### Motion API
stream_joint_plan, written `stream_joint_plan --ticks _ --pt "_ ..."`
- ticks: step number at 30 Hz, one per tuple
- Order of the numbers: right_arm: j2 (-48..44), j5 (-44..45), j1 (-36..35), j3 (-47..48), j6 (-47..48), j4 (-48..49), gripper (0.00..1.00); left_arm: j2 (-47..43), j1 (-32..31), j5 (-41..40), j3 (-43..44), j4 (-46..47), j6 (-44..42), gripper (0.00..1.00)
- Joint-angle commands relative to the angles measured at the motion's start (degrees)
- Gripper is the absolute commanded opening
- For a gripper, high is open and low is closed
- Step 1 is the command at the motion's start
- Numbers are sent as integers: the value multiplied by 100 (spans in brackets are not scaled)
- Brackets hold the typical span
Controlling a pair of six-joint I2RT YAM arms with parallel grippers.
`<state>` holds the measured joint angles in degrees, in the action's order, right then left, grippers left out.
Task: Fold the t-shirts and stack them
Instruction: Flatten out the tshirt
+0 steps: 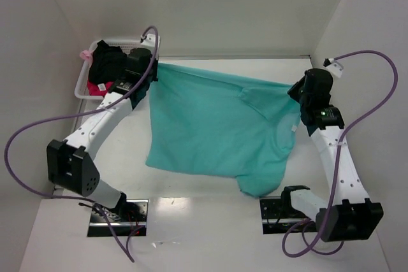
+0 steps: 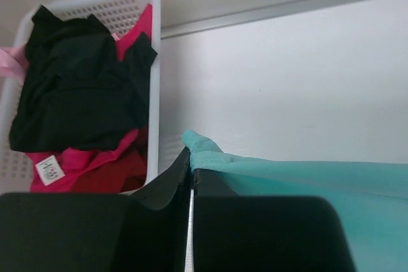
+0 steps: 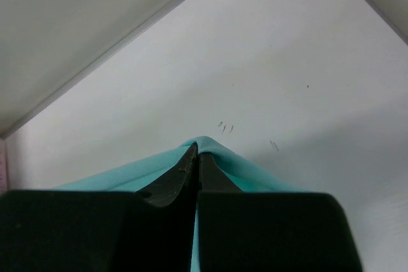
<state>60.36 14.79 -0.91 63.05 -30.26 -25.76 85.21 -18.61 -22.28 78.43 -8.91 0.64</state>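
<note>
Teal t-shirt [image 1: 210, 125] taut, unfolded; left gripper [image 2: 190, 157] at 10 o'clock, right gripper [image 3: 197, 151] at 2 o'clock, both clamped on it. Black t-shirt [image 2: 76, 81], pink-red t-shirt [image 2: 95, 164] in basket [image 2: 153, 42]; black one on top.

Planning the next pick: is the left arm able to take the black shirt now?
Likely not yet: the left gripper is shut on the teal shirt. The black shirt lies uncovered in the basket close beside it.

The left arm [image 1: 105, 117] and right arm [image 1: 341, 169] share white links, boxy black joint housings and metal base plates [image 1: 140, 209]. A purple cable [image 1: 38, 125] trails from each. The left claw [image 2: 190, 160] and right claw [image 3: 196, 151] are smooth black, tapering. A green light [image 1: 325, 113] glows on the right wrist.
</note>
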Motion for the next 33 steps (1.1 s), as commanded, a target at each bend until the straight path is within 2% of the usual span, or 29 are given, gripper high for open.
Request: stream_joint_plan --ticks 1,5,14,21,25,33 --pt "352 666 56 -29 -76 940 1 311 24 -215 67 662 155 0" --pt "1082 666 108 -29 -76 1362 1 1005 24 -215 119 934 208 0" --pt "2865 596 170 796 -76 1836 1 2674 24 -145 892 1260 541 0" --pt "4025 368 337 1482 55 2197 1 3352 86 -206 1638 1260 708 0" --pt "4598 306 337 2193 170 2251 1 3572 199 -259 1999 1208 770 0" --pt "5416 68 337 3151 381 2251 1 3757 253 -259 2132 1207 823 0"
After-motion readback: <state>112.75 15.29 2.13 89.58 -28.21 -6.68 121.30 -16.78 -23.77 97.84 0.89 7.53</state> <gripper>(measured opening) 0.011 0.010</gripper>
